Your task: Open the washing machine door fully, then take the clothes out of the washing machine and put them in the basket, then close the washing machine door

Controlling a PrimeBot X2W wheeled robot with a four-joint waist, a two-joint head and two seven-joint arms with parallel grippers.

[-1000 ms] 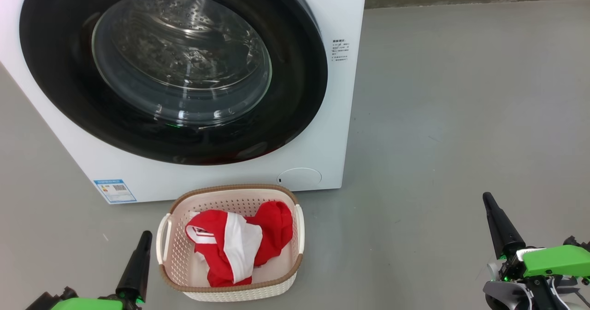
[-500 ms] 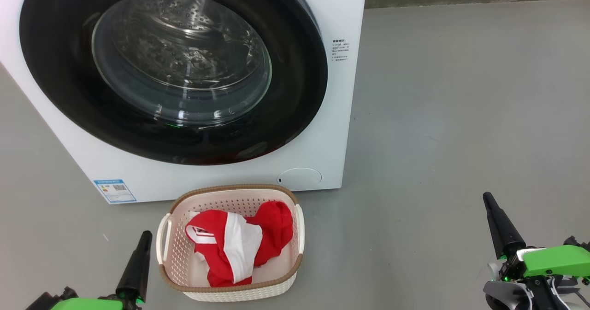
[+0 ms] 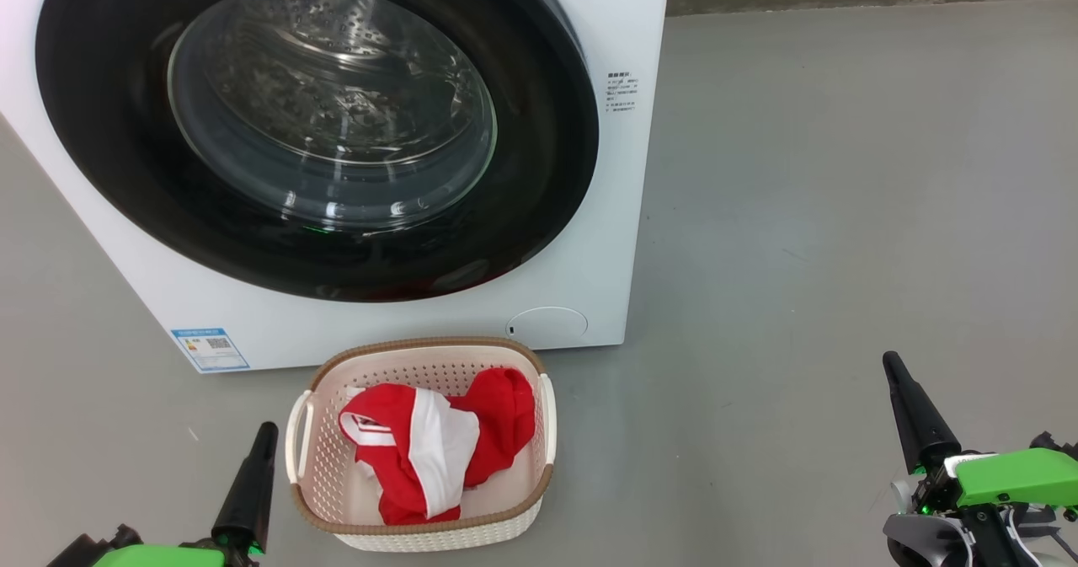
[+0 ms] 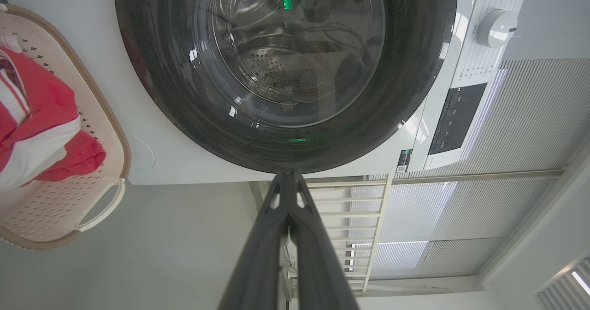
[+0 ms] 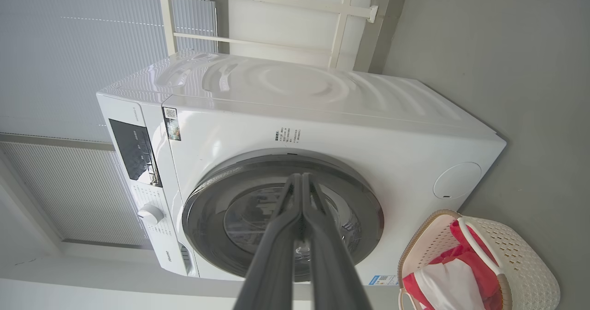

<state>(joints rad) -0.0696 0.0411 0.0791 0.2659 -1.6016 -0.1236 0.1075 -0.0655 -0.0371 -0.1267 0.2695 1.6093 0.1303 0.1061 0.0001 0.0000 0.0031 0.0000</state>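
The washing machine (image 3: 619, 213) is seen with the washing machine door (image 3: 539, 129) shut flush, so closing is judged done; only a gentle latch check is advised. The basket (image 3: 421, 344) is set just before it, with the clothes (image 3: 497, 415) inside. The left gripper (image 3: 267, 430) and right gripper (image 3: 889, 361) are held closed and empty; nothing is seen obstructing them.

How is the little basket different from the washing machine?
The washing machine is a big white box; the basket is small and cream with a brown rim. The washing machine has smooth walls; the basket is full of little holes. The washing machine's round door is shut, while the basket is open on top and holds the red and white clothes. Both stand on the grey floor.
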